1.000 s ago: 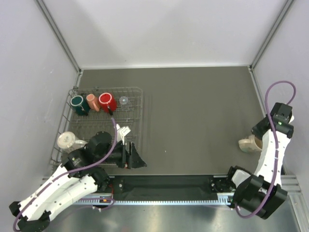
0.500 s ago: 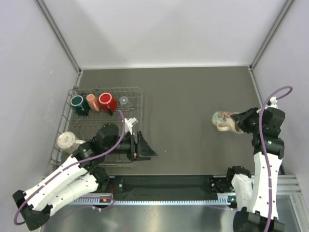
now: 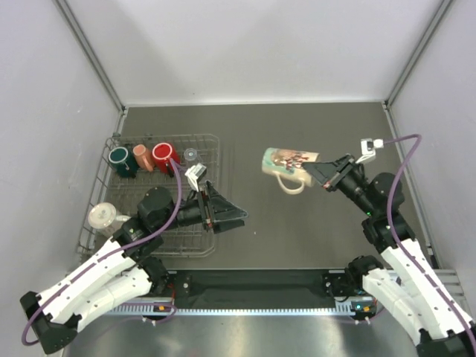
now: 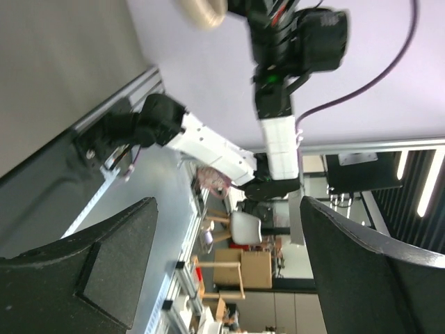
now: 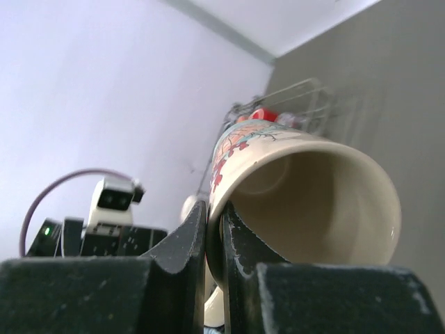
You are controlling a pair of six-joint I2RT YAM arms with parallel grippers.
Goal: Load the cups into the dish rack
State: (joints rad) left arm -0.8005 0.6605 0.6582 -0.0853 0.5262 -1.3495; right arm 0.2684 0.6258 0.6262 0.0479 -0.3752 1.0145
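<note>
My right gripper [image 3: 318, 172] is shut on the rim of a cream mug with a red flower print [image 3: 288, 162], holding it on its side above the table's middle. In the right wrist view the fingers [image 5: 188, 240] pinch the mug's wall [image 5: 306, 188], one inside and one outside. The wire dish rack [image 3: 149, 195] stands at the left. It holds a dark green mug [image 3: 120, 159], a tan cup [image 3: 141, 157], a red mug [image 3: 164, 156], a tiny clear glass [image 3: 192, 155] and a pale mug [image 3: 104, 216]. My left gripper [image 3: 239, 217] is open and empty beside the rack's right edge, pointing right.
The left wrist view looks past its open fingers [image 4: 97, 257] at the right arm [image 4: 278, 83] and the room beyond. Grey walls with metal corner posts [image 3: 97, 67] enclose the table. A rail [image 3: 253, 301] runs along the near edge.
My right arm has swung from the right edge toward the middle, carrying the printed mug leftward and raised. My left gripper has reached right and out past the rack's edge.
</note>
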